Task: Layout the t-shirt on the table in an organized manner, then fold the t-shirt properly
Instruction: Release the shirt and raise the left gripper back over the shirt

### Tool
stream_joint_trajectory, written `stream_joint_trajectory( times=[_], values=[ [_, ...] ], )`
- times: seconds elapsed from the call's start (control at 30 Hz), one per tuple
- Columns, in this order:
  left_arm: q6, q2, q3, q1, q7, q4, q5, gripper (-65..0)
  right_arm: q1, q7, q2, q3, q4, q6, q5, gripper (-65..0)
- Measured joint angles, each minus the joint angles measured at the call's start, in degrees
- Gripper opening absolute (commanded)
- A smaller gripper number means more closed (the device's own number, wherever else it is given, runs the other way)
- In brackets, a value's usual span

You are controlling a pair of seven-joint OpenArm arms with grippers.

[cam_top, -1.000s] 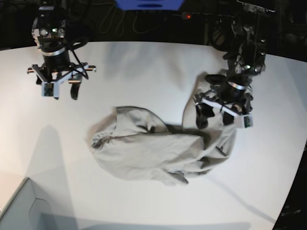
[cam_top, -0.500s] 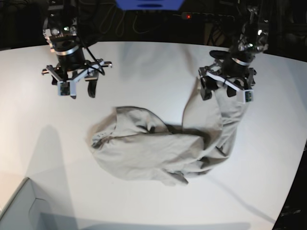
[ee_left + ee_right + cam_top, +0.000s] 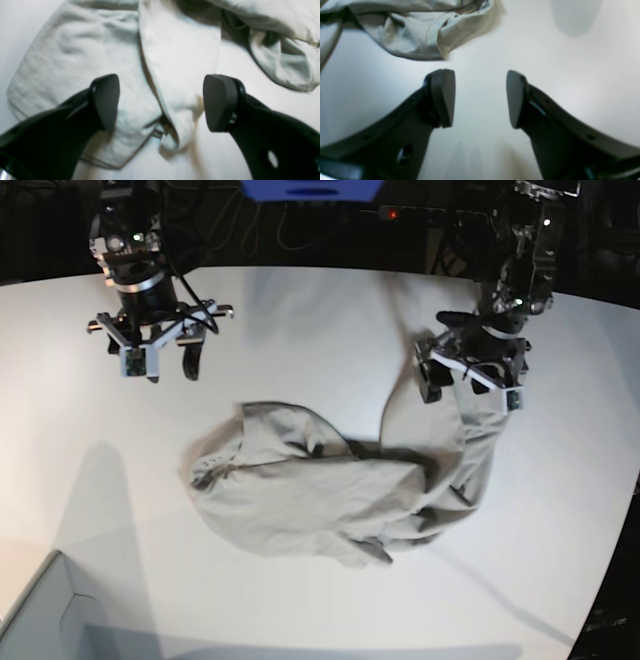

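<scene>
the t-shirt [image 3: 330,490] lies crumpled on the white bench [image 3: 300,330], a little right of the middle in the base view. most of the cloth is bunched into a rounded heap, and one long strip of it runs up along the right side toward the far edge.

the left claw [image 3: 468,383] hangs right over the upper end of that strip. in the left wrist view its two black fingers [image 3: 106,100] are spread wide, with a folded edge and hem of the shirt showing on the bench between and below them. nothing is pinched; whether the tips touch the cloth cannot be told.

the right claw [image 3: 158,360] is over bare bench near the far left, well apart from the shirt. in the right wrist view its fingers [image 3: 443,96] are also spread, with only white surface between them, and a rumpled end of the shirt with a stitched hem lies beyond the tips toward the upper left of that view.

a pale grey box corner [image 3: 40,615] sits at the near left edge of the bench, apart from the shirt.
</scene>
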Motion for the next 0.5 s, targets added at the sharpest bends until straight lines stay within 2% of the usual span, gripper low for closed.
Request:
stream_joint_trajectory(
  times=[0.17,0.2,0.33,0.5],
  values=[
    [-0.2,0.2,4.8,-2.2,0.0,-2.6,0.2,-15.1,0.0,0.0,0.0,0.0,0.0,0.0,0.0,-32.0],
    [-0.2,0.4,5.2,-2.3,0.0,-2.7,0.1,-16.8,0.0,0.0,0.0,0.1,0.0,0.0,0.0,-32.0],
    [-0.2,0.1,4.7,-2.4,-0.4,-2.6,-0.2,-34.5,0.0,0.0,0.3,0.3,0.0,0.0,0.0,-32.0],
    [-0.2,0.2,4.6,-2.4,-0.4,-2.3,-0.2,-63.3,0.0,0.0,0.3,0.3,0.0,0.0,0.0,-32.0]
  ],
)
